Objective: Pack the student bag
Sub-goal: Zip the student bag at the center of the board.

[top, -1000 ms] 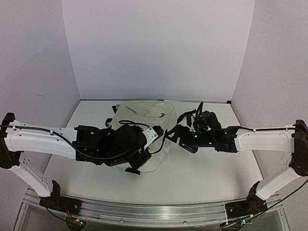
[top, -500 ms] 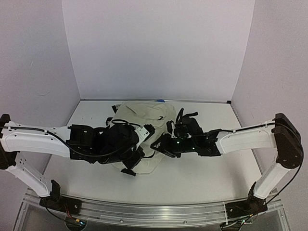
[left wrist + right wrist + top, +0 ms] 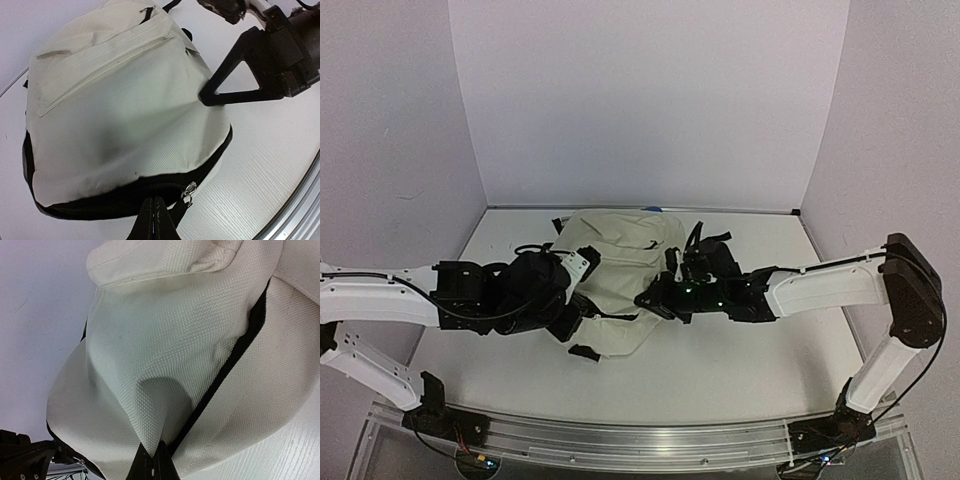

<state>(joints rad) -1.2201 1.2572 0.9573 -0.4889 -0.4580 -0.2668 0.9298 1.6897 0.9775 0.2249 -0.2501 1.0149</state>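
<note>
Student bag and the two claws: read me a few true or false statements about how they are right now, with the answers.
1. The student bag lies on the table. True.
2. The right claw is open and clear of the bag. False: it is shut, pinching up a fold of the cream fabric.
3. The bag's main zipper gapes wide, showing the lining. False: in the left wrist view the black zipper looks closed, with a metal pull on it.
4. The left claw sits at that black zipper with its fingers together. True.
</note>
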